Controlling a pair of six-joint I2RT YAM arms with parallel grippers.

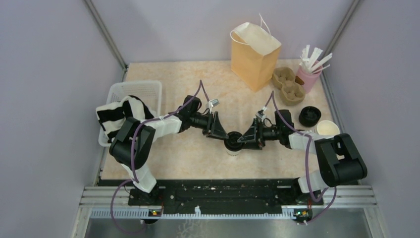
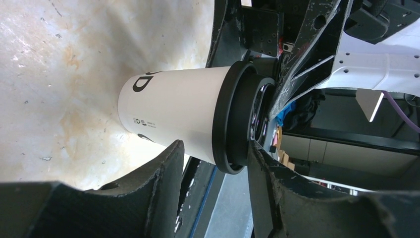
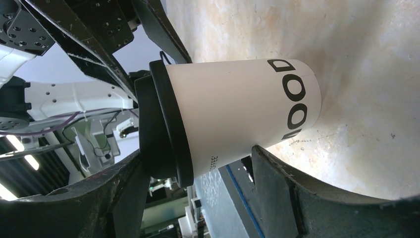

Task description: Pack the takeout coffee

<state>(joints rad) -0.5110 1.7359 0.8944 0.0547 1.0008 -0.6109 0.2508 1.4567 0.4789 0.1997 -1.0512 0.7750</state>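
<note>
Upright on the table [image 1: 188,158], close to the middle of the near edge, cup [image 1: 232,150] with lid [image 1: 231,143] on top, looking seated square on the rim in both wrist views. Set against it from opposite sides, left claw [image 1: 223,135] and right claw [image 1: 243,138], tips meeting at the lid. Each rolled on its side, one finger up by the lid and the other lower down along the white wall; probably meant to bear on the lid from above while steadying the body, not to lift. Jaws of the left roughly half open, those of the right wider. Both are opening, neither pinching the cup. At the far edge, right of middle, bag [image 1: 255,54] standing well apart from the cup, mouth up to take a load from above. Just beside it toward the far right corner, holder [image 1: 288,85], likely there to keep cups from tipping inside the bag. Near the right edge, spare lid [image 1: 310,116] and lidless cup [image 1: 327,128], within easy reach of the right claw, seemingly next in line for capping. Packing proper not yet begun, judging by the cup's place on the table
</note>
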